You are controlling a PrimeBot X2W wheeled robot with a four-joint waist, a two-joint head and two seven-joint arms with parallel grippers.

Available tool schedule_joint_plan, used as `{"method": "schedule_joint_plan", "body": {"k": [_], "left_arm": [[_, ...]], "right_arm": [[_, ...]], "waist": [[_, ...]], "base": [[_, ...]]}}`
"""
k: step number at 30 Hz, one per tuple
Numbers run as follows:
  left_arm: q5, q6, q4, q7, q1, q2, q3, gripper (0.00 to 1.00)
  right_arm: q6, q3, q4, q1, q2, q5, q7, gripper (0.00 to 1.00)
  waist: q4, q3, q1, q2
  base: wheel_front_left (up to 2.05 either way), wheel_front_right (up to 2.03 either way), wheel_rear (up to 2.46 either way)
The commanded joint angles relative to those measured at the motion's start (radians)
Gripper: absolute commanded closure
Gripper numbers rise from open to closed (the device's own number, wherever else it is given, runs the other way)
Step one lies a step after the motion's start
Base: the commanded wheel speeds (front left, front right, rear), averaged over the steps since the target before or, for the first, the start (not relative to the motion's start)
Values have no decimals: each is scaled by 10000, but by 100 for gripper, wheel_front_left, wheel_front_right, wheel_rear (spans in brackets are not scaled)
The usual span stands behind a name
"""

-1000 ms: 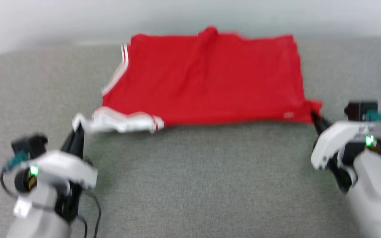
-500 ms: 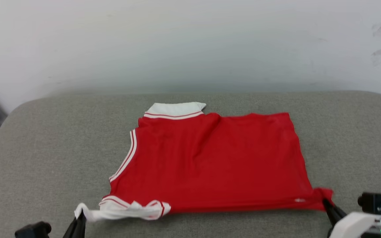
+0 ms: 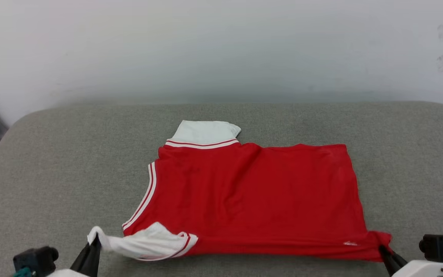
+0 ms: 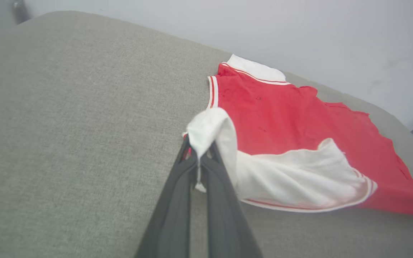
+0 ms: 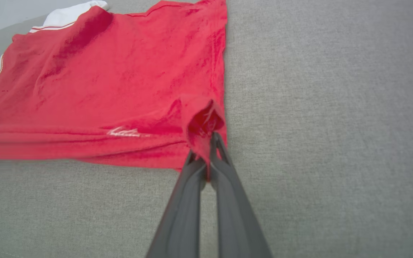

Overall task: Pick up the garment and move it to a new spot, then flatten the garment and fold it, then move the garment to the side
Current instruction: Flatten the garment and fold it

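the red jersey shirt with short white sleeves and striped trim (image 3: 252,196) lies spread on the grey woven fabric surface (image 3: 52,161). its plain red face is up, the shoulder end toward the robot's left and the hem toward its right. the left pincer (image 3: 95,241) is pressed together on the bunched tip of the near white sleeve (image 3: 148,242). the right pincer (image 3: 383,251) is pressed together on the near red hem corner (image 3: 379,239), which puckers into a small cone above its tips. long creases run along the near edge between the two grips.

what could go wrong, as i judge it:

- both grips are thin pinches at the very edge of the cloth. a harder pull apart or toward the robot could slide the fabric out, most likely on the left, where only the sleeve tip is caught.
- the left pull goes through the sleeve, not the body. more tension may only stretch that sleeve while the shoulder stays put, skewing the shirt.
- the near sleeve is flopped and rumpled against the red body. released like this, it would be folded in crumpled.
- the far white sleeve (image 3: 204,132) and the far edge are unheld. dragging them across the coarse weave could make them roll under or bunch.
- both sets of fingers are held up off the surface, but a deep dip could catch the weave.
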Motion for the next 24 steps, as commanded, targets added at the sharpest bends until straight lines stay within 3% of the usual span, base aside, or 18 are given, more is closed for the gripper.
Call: {"method": "schedule_joint_plan", "body": {"k": [1, 9, 22, 23, 24], "left_arm": [[26, 1, 14, 5, -238, 95, 34, 100], [205, -624, 1048, 188, -2358, -41, -451, 100], [-138, -1581, 3854, 240, -4340, -679, -1000, 100], [-183, -1644, 4043, 232, -4419, -723, -1019, 100], [-260, -1729, 4199, 274, -4461, -798, -1045, 87]], "right_arm": [[-21, -26, -71, -198, 13, -50, -12, 100], [-16, 540, 506, -1854, -205, -447, 459, 100], [-15, 1396, 3134, -4099, -673, -410, -362, 100], [-15, 1446, 3313, -4162, -652, -332, -465, 96], [-15, 1487, 3468, -4213, -620, -303, -574, 71]], "waist": [[-43, 115, 1, 0], [-96, 1422, 1, 0], [-132, 2511, 1, 0], [-125, 2517, 1, 0], [-116, 2517, 1, 0]], "base": [[0, 0, 0], [0, 0, 0], [0, 0, 0], [0, 0, 0], [0, 0, 0]]}}
